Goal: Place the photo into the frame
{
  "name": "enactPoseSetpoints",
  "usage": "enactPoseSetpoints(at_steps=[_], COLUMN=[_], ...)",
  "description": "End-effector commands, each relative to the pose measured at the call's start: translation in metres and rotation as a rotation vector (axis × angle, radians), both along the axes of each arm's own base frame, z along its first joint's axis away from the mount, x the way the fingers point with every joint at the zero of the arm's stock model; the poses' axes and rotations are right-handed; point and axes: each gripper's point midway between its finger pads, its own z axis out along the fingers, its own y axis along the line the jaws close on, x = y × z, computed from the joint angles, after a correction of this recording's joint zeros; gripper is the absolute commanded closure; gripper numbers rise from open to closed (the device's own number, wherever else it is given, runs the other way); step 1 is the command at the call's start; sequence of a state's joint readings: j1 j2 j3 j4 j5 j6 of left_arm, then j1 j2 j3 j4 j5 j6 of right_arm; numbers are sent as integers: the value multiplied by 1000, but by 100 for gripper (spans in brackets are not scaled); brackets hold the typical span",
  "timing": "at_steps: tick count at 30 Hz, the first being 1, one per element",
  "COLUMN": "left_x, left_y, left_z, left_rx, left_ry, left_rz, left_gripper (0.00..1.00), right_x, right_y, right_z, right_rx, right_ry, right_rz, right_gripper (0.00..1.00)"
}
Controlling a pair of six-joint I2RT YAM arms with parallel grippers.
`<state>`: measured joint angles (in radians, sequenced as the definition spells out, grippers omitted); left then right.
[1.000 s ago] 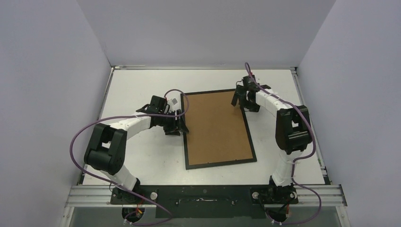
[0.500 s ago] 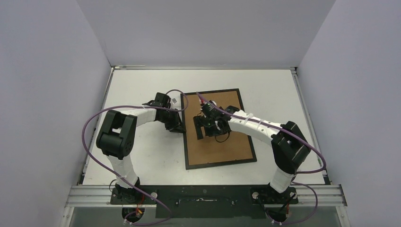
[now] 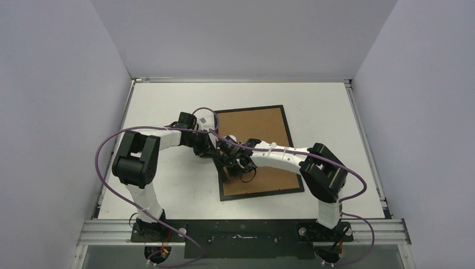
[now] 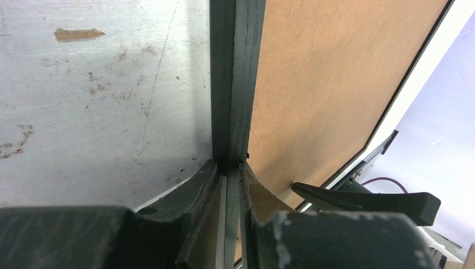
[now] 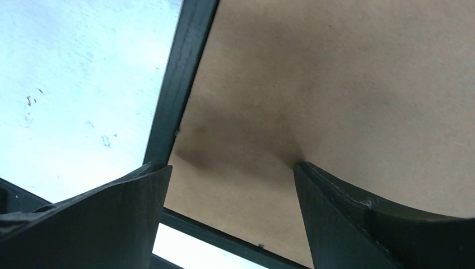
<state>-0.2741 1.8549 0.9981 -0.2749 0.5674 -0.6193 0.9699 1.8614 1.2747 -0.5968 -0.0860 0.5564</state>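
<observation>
**Tabletop [image 3: 168,101].** White and scuffed. The left wrist view shows a small brown tape-like mark [image 4: 78,35] on it.

**Frame [image 3: 263,194].** The thin black frame lies back-up near the middle of the tabletop. Its long sides run away from the arm bases and are turned slightly off square. Brown cardboard backing [image 3: 255,126] fills the opening from rail to rail.

**Left end effector [image 3: 212,150].** It sits at the frame's left long rail, roughly midway along it. In the left wrist view, the left end effector [image 4: 228,168] has its two fingers [image 4: 199,182] drawn in tight against either side of the black rail [image 4: 235,84]. It is closed and gripping the frame. The outer finger is on the tabletop [image 4: 101,101] side and the inner one on the backing [image 4: 325,84] side. I cannot tell whether the rail is raised off the surface.

**Right end effector [image 3: 231,163].** The arm reaches across the frame from the right. The end effector sits low over the backing, just inside the left rail, just beside the left end effector and on its near side. In the right wrist view, the right end effector [image 5: 232,168] has its fingers [image 5: 112,213] spread wide with nothing between them, so it is open.
- One finger sits over the left rail [image 5: 185,73], close to the frame's near-left corner.
- The other is tip-down on or just above the backing [image 5: 336,73], with a dark shadow around the tip. I cannot tell whether it makes contact.
- Bright tabletop [image 5: 73,84] shows beyond the rail.
</observation>
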Motion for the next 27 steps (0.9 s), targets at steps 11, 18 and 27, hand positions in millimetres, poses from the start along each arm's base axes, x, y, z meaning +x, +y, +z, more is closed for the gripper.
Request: enactPoseSetpoints(at_steps=[11, 18, 27], left_x=[-28, -30, -30], left_y=[22, 23, 24], left_z=[-32, -34, -36], left_rx=[77, 78, 83], left_ry=[112, 124, 128], left_rz=[-3, -1, 4], left_gripper=[98, 98, 98], right_x=[28, 15, 5], right_y=[17, 21, 7], right_z=[-16, -25, -33], right_rx=[-52, -66, -97], right_ry=[-78, -58, -44], right_rz=[-82, -39, -17], right_gripper=[26, 31, 27])
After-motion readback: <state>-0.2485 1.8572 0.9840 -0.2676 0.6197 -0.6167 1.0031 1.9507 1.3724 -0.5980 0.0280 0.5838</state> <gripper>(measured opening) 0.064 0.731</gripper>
